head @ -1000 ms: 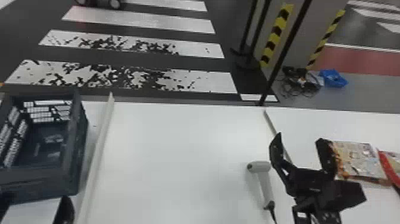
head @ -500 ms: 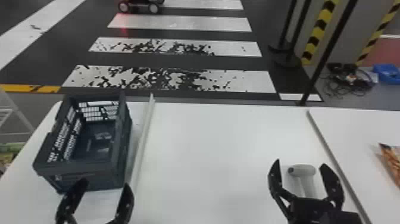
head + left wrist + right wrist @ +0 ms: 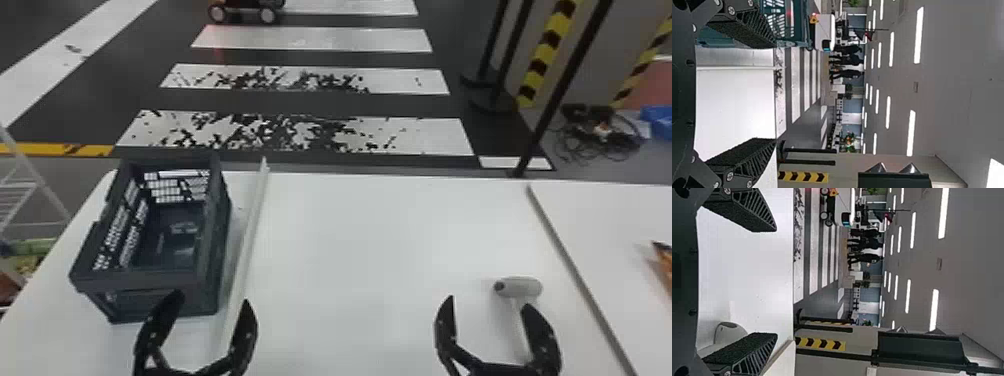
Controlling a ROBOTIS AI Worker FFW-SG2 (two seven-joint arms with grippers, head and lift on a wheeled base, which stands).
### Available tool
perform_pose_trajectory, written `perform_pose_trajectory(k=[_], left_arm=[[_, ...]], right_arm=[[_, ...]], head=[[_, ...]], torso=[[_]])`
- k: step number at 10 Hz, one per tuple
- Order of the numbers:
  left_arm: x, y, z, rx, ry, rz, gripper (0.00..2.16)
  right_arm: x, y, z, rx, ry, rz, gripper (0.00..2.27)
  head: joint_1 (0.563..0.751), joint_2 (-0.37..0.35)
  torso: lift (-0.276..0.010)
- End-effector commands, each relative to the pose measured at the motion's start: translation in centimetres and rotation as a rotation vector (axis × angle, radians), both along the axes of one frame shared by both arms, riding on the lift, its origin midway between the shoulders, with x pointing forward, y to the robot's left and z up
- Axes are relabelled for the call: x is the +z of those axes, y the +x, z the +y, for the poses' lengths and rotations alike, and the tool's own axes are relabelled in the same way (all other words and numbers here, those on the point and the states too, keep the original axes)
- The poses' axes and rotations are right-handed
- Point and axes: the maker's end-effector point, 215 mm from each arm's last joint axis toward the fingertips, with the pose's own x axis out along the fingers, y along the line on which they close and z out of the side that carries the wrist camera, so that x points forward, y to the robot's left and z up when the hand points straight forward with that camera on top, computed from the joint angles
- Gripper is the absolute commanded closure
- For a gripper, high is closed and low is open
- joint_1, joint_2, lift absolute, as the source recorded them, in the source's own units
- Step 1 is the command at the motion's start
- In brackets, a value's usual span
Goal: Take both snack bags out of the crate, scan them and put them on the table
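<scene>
The dark crate [image 3: 165,280] stands on the left of the white table, and no bag shows inside its visible floor. My left gripper [image 3: 212,300] is open at the crate's near right corner, its fingers to either side of a white strip. In the left wrist view the left gripper [image 3: 770,94] holds nothing. My right gripper [image 3: 487,302] is open beside the scanner [image 3: 522,288], one finger overlapping its handle. The scanner [image 3: 730,335] lies near one finger of the right gripper [image 3: 775,284] in the right wrist view. An orange bag [image 3: 665,257] is cut off at the right edge.
A white raised strip [image 3: 250,225] runs along the crate's right side. Another ridge [image 3: 575,275] divides the white table [image 3: 375,240] right of the scanner. Beyond the table stand a black post [image 3: 560,95] and the floor with cables [image 3: 595,132].
The head view has swung left, bringing the whole crate into sight and leaving the bags mostly out at the right. The right gripper now stands further left relative to the scanner.
</scene>
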Motion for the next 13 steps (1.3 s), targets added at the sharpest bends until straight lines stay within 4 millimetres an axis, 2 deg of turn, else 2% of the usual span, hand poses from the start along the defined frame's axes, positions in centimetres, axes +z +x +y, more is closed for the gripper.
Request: perform_pose_trajectory(k=[1,4,9,13], left_arm=[[-0.7,0.4,-0.1,0.004,0.005,0.026,0.15],[-0.7,0.6,-0.5,-0.003,0.003,0.025,0.15],[-2.0,0.9,-0.9,-0.012,0.019,0.065,0.15],[-2.2,1.1,-1.2,-0.017,0.026,0.077,0.15]], right_arm=[[-0.3,-0.3,0.6,0.008,0.008,-0.001,0.04],[-0.8,-0.4,0.2,0.002,0.010,0.009,0.05],[-1.2,-0.1,-0.9,-0.029,0.010,0.018,0.05],[-1.5,0.1,-1.8,-0.048,0.016,0.030,0.05]], head=[[0.695,0.013],[0.695,0.019],[0.695,-0.005],[0.695,-0.024]], torso=[[-0.094],[-0.094],[-0.094],[-0.094]])
